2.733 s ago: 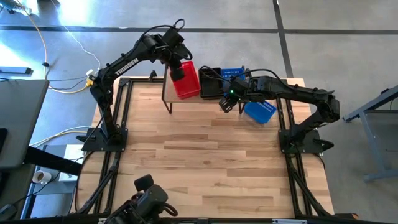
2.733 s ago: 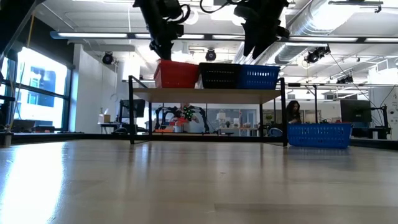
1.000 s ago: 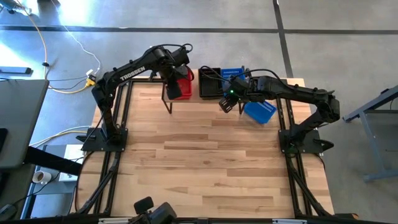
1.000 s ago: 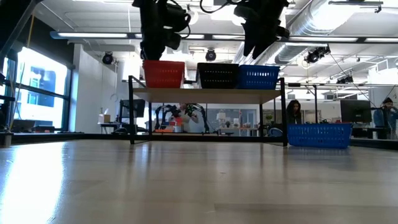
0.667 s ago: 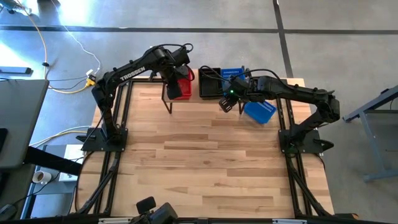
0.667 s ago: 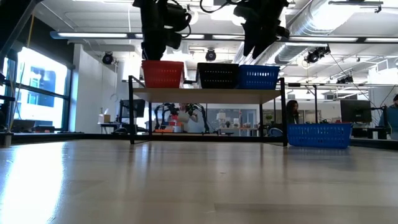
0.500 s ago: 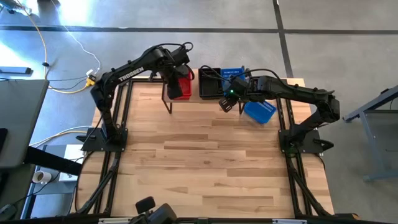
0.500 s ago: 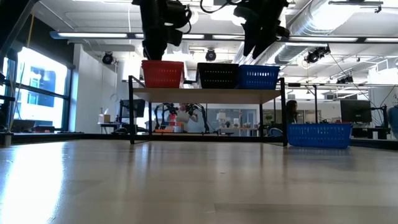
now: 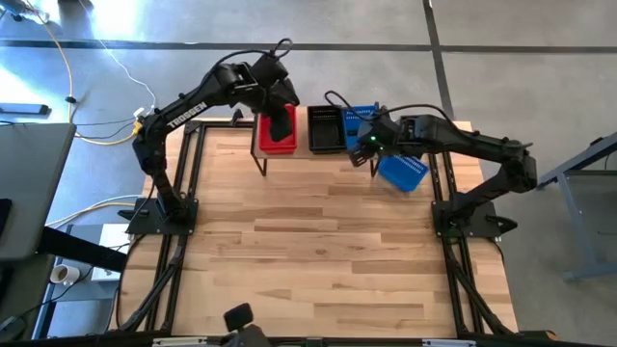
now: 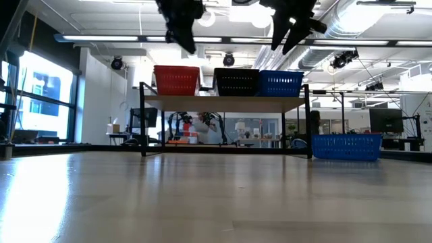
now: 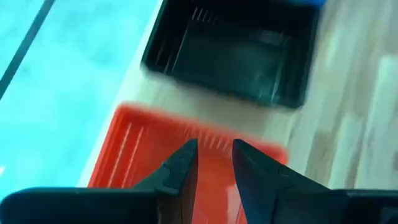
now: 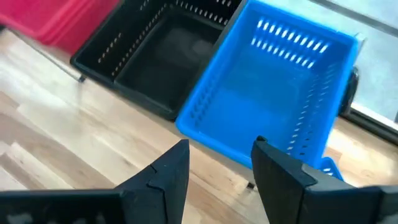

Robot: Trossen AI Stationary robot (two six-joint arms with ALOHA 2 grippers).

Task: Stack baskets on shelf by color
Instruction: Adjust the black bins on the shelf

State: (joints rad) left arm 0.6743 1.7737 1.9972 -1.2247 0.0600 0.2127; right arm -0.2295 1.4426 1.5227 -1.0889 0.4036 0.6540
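Where the left arm (image 9: 193,101) reaches out from its post at the table's (image 9: 308,251) left edge, bends at the elbow and points down over the left end of the shelf (image 10: 223,103). Holds the left jaws up above the red basket (image 9: 264,136), not touching it. Shows those jaws only a little apart in the left wrist view, with nothing between them. Looks past them onto the red basket (image 11: 124,155) just below and the black basket (image 11: 230,53) next to it. On the other side, stretches the right arm (image 9: 472,145) long and low from the right edge of the table toward the right end of the shelf. Hangs the right jaws near the front edge of the blue basket (image 9: 359,118) on the shelf, up high and clear of it in the low view. Keeps those jaws wider apart, and empty too. Sees from the right wrist the blue basket (image 12: 280,87) touching the black basket (image 12: 149,56) side by side. Sits three in a row on the shelf in the low view: red basket (image 10: 177,79) on the left, black basket (image 10: 236,82) in the middle, blue basket (image 10: 280,83) on the right. Leaves one more blue basket (image 9: 402,172) down on the table, just beside the right end of the shelf, under the right arm.
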